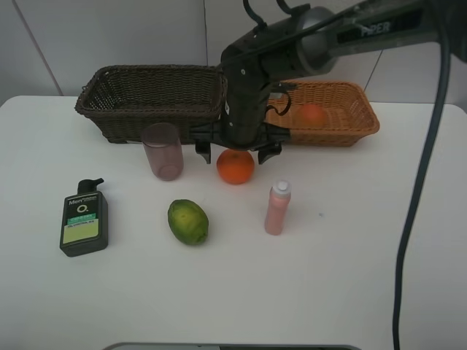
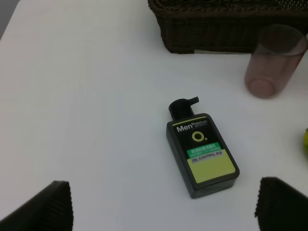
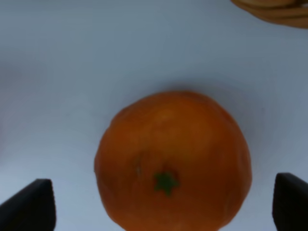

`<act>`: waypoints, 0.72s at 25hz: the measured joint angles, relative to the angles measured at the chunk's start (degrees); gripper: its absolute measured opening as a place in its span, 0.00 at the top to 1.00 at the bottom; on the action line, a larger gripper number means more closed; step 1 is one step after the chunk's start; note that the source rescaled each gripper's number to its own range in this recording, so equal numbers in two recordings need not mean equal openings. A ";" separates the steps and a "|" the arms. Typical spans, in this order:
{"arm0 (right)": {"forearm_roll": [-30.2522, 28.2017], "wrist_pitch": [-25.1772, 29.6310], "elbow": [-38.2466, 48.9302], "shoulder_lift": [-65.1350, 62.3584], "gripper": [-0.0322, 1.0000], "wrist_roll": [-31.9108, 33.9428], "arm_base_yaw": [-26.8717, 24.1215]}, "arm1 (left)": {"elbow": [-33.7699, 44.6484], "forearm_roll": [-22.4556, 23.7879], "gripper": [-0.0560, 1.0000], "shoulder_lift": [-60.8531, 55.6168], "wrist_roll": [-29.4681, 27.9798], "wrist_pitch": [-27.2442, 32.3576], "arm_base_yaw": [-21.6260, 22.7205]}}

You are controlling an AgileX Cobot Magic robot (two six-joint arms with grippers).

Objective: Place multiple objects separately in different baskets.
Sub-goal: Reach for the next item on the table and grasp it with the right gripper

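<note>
R end effector (image 1: 236,152) open either side of round dimpled orange (image 1: 235,166) on smooth white counter (image 1: 328,277) nr rear edge, before woven brown basket (image 1: 149,91) & tan basket (image 1: 343,109); L end effector (image 2: 161,207) open, aimed at flat pump bottle (image 2: 202,156).

A white table (image 1: 350,277) spreads beneath the right claw (image 1: 236,154) on all sides. A pale tiled wall (image 1: 109,36) rises beyond the claw. A dark speck (image 1: 319,214) lies nearer the viewer, rightward of the claw. A grey strip (image 1: 233,346) sits well apart, at the table's near edge.
</note>
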 joint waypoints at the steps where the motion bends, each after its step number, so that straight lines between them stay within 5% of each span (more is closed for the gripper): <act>1: 0.00 0.00 0.00 0.00 0.00 0.00 0.00 | 0.00 0.00 0.03 0.00 0.00 0.00 0.00; 18: -5.57 -2.49 0.00 3.19 0.00 7.03 0.00 | 0.00 0.00 0.03 0.00 0.00 0.00 0.00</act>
